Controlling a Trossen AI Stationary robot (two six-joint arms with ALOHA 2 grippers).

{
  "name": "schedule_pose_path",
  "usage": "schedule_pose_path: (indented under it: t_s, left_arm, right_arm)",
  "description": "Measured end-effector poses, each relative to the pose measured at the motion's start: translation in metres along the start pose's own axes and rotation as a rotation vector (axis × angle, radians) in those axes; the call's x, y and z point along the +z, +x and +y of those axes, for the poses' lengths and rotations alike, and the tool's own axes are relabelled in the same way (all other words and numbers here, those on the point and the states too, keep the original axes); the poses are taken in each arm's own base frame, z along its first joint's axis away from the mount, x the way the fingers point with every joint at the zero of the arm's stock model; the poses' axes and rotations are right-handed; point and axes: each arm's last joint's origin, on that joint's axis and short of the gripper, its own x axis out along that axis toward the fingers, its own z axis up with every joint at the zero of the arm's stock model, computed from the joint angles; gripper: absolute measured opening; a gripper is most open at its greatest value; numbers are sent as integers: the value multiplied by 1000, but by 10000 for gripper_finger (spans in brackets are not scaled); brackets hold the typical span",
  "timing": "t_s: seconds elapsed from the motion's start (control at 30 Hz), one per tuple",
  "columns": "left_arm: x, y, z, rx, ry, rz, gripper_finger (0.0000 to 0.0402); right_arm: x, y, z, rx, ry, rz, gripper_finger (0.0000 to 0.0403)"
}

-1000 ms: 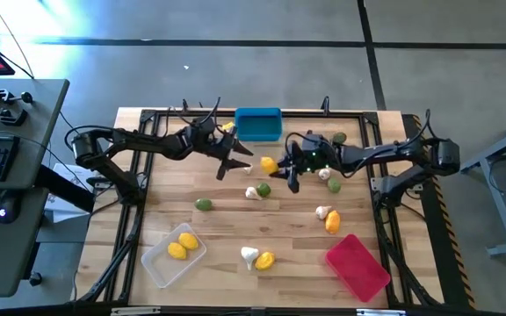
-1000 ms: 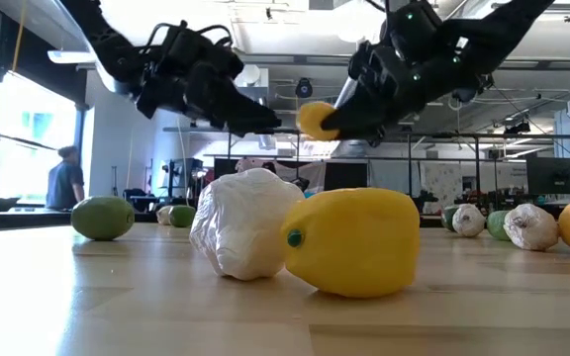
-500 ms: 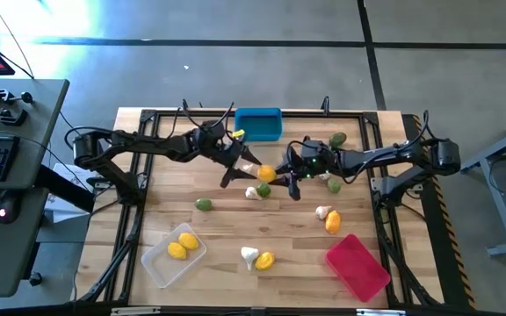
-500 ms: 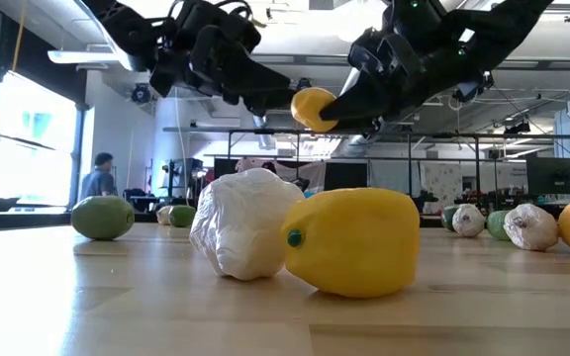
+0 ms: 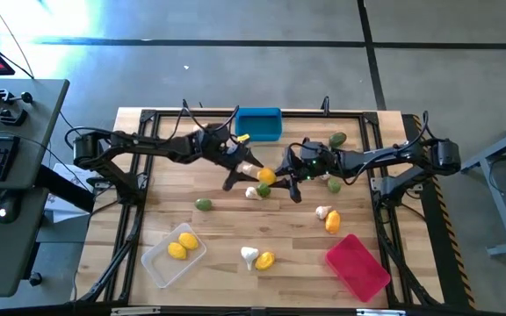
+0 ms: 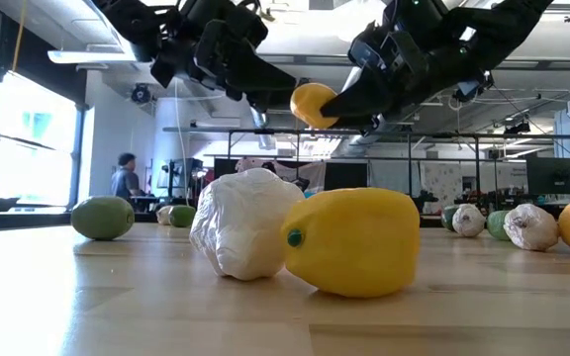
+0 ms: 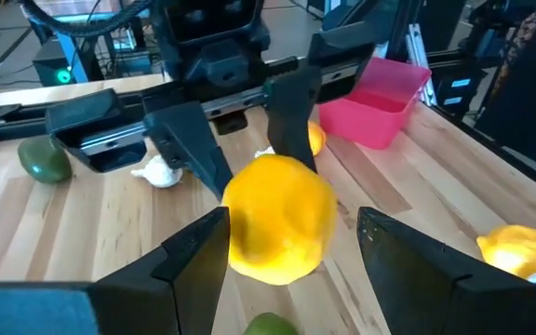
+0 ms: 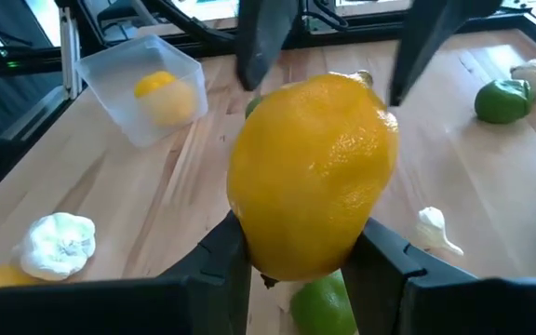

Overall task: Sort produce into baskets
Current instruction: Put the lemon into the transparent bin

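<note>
Your right gripper (image 5: 275,178) is clamped on a yellow lemon (image 5: 266,175) and holds it in the air over the middle of the table (image 5: 227,233), a little toward the far side. In the right wrist view the lemon (image 8: 313,189) sits squarely between the two dark fingers (image 8: 220,256), which press its sides.

Your left gripper (image 5: 246,173) faces it from the left with its fingers spread wide, one on each side of the lemon. In the left wrist view the lemon (image 7: 280,219) hangs in the gap between the left fingers (image 7: 192,256), and you can see space on the right side, so they are not gripping it. From the low view the two grippers meet nose to nose above the table, the lemon (image 6: 313,105) between them.

The blue basket (image 5: 258,124) stands at the far edge, just beyond the left gripper. The clear basket (image 5: 174,252) sits near-left with two lemons in it. The red basket (image 5: 357,266) lies near-right at an angle.

Loose on the wood you have a green piece (image 5: 203,204) left of centre, a garlic bulb (image 5: 249,255) touching another lemon (image 5: 265,260) near the front, and a garlic bulb (image 5: 322,211) beside a lemon (image 5: 332,222) toward the right.
</note>
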Motion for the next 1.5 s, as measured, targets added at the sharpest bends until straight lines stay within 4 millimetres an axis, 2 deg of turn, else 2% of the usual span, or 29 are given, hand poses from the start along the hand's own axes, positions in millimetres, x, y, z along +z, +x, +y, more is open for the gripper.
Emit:
schedule_pose_path:
  t_s: [0.23, 0.37, 0.7, 0.83, 0.93, 1.1, 1.27, 1.37, 1.5]
  left_arm:
    - [-1, 2, -1, 8, 0, 5, 223]
    - [-5, 10, 0, -2, -32, 21, 223]
    - [2, 21, 4, -53, -35, 18, 223]
    - [3, 21, 4, -52, -31, 22, 208]
    - [2, 20, 4, -43, -12, 46, 183]
    - [12, 4, 2, -29, 30, 71, 136]
    - [31, -24, -11, -73, 55, 76, 124]
    - [35, -40, -26, -91, 32, 144, 123]
    - [40, -60, -56, -95, -38, 278, 122]
  right_arm:
    - [3, 0, 0, 16, -8, -27, 117]
    - [3, 0, 0, 16, -9, -31, 117]
    - [2, 0, 1, 24, -7, -25, 117]
    - [2, 0, 1, 6, -1, -22, 126]
    - [1, 0, -1, -47, 12, -9, 148]
    - [1, 0, -3, -113, 20, -5, 205]
    - [-1, -1, -5, -141, -2, 16, 234]
    - [-4, -1, -5, -141, -15, 39, 237]
    - [-5, -1, -6, -171, -31, 51, 234]
